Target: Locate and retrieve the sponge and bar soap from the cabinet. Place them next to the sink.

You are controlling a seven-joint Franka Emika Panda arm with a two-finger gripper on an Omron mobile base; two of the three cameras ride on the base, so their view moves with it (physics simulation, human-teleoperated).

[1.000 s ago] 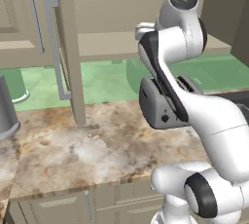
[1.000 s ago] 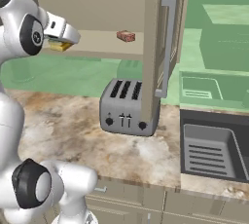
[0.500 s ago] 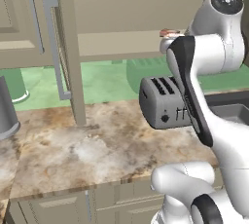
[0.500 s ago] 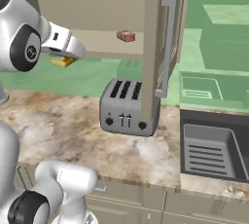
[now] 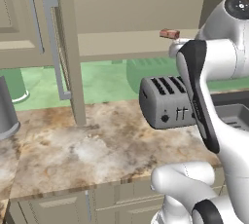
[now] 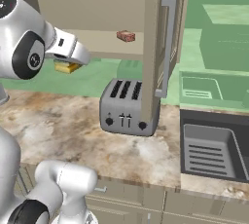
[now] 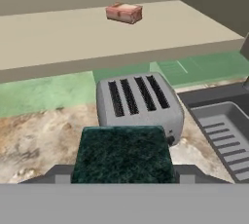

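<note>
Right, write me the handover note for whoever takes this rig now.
Hand: shut on the sponge, carried in the air above the counter, near the toaster.
Bar soap: on the cabinet shelf, untouched.
Sink: to the right of the toaster, nothing placed beside it yet.
Done: sponge is out of the cabinet.
Left: set the sponge next to the sink, then fetch the bar soap and place it there too.

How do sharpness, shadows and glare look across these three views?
Left base view: evenly lit, no glare, no visible shadow under the toaster. Right base view: crisp throughout, the sink ridges clear. Hand view: the sponge looms close yet sharp, and the bar soap is distinct.
</note>
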